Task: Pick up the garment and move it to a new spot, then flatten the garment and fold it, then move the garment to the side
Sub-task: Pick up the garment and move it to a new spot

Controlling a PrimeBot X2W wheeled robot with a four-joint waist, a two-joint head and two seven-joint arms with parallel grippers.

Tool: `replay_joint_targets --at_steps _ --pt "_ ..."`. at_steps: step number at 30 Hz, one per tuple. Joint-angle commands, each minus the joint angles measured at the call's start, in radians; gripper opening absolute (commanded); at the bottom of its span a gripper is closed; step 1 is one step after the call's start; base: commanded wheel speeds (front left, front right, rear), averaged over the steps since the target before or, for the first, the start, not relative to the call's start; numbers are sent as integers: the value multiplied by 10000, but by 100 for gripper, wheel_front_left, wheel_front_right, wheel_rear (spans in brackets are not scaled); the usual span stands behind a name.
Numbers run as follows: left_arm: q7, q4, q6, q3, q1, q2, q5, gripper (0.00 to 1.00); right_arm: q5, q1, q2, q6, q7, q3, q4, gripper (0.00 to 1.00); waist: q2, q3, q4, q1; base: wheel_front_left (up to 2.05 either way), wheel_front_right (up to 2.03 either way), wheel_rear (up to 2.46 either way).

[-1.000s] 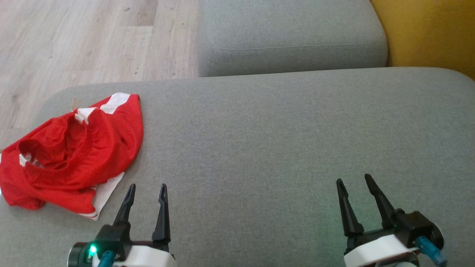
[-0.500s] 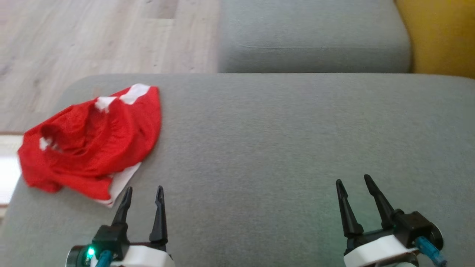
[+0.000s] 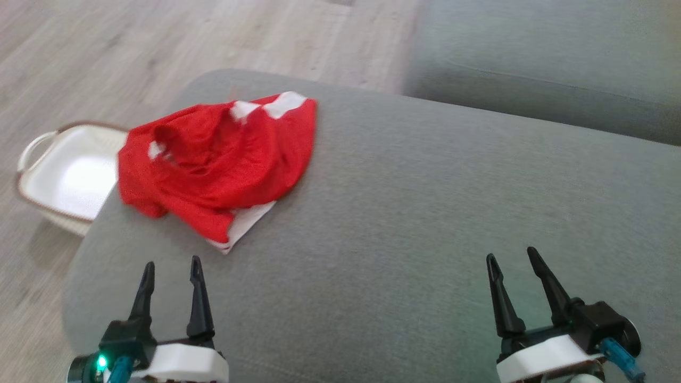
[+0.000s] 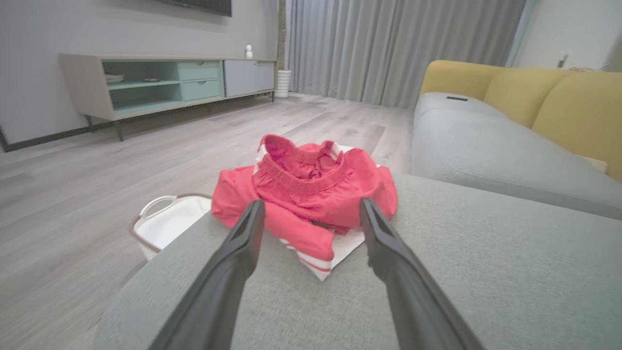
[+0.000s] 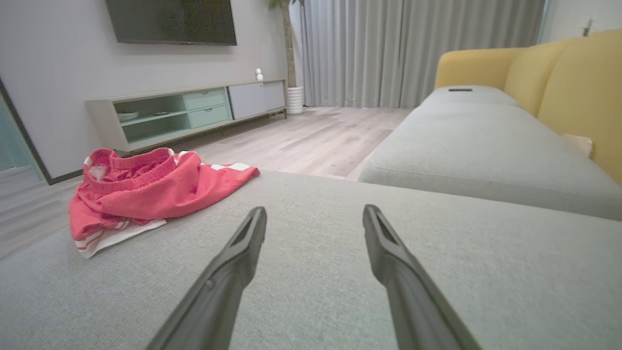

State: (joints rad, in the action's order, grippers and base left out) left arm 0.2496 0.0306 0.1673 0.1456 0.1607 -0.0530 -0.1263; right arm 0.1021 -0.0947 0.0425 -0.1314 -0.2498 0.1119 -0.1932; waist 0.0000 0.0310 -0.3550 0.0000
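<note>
From the head view, my left gripper [image 3: 172,261] hangs over the near left part of the cushion [image 3: 404,213]. Its fingers are spread apart with nothing between them. The garment [image 3: 213,165] lies crumpled at the cushion's far left corner, red with white bands, and its left edge reaches the cushion's rim. It lies beyond my left fingertips, near them but not touching. My right gripper [image 3: 511,254] hangs over the cushion's near right part, also spread wide and holding nothing, well apart from the garment. A white basket [image 3: 40,183] stands on the floor [image 3: 106,64] just beside the cushion's left edge. A sofa [image 3: 532,64] runs past the cushion's far side.

In the left wrist view, my left gripper [image 4: 312,203] points straight at the garment [image 4: 311,194], its fingers wide apart above the cushion [image 4: 486,272]. The garment's elastic waistband faces up, and a white striped flap lies flat on the cushion beneath the heap. The basket [image 4: 165,223] shows below the cushion's left edge.

In the right wrist view, my right gripper [image 5: 315,210] is open over bare cushion [image 5: 316,291]. The garment [image 5: 146,189] sits toward the cushion's far left, clear of both fingers.
</note>
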Motion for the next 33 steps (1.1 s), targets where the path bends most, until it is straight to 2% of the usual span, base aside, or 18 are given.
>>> replay_joint_targets --at_steps 1,7,12,17,24,25,29,33 --pt "122 -417 75 -357 -439 28 32 100 -125 383 78 7 -120 154 367 100 0 -170 -495 0 0 0 0" --pt "122 -345 349 -559 -275 28 239 100 -368 400 78 7 -120 71 415 100 0 -353 -854 0 0 0 0" --pt "122 -239 373 -705 -272 28 310 100 -603 323 78 7 -120 21 462 100 0 -621 -922 0 0 0 0" --pt "122 -374 8 -952 -996 -1 627 100 -1004 426 78 7 -120 -55 525 100 0 -1376 -734 0 0 0 0" --pt "122 -493 -612 -1189 -3660 -247 882 100 -1322 862 545 7 -120 -354 775 100 0 -2727 -469 0 0 0 0" --pt "122 -493 -612 -1189 -3660 -247 882 100 -1322 862 545 7 -120 -354 775 100 0 -2727 -469 0 0 0 0" --pt "122 645 -1001 -1123 -5762 -367 848 100 -1381 1104 1001 7 -120 -426 908 100 0 -3392 -381 0 0 0 0" --pt "122 3241 -1240 -1285 -7863 -454 584 100 -1423 1378 1311 7 -120 -394 1072 100 0 -3927 -206 0 0 0 0"
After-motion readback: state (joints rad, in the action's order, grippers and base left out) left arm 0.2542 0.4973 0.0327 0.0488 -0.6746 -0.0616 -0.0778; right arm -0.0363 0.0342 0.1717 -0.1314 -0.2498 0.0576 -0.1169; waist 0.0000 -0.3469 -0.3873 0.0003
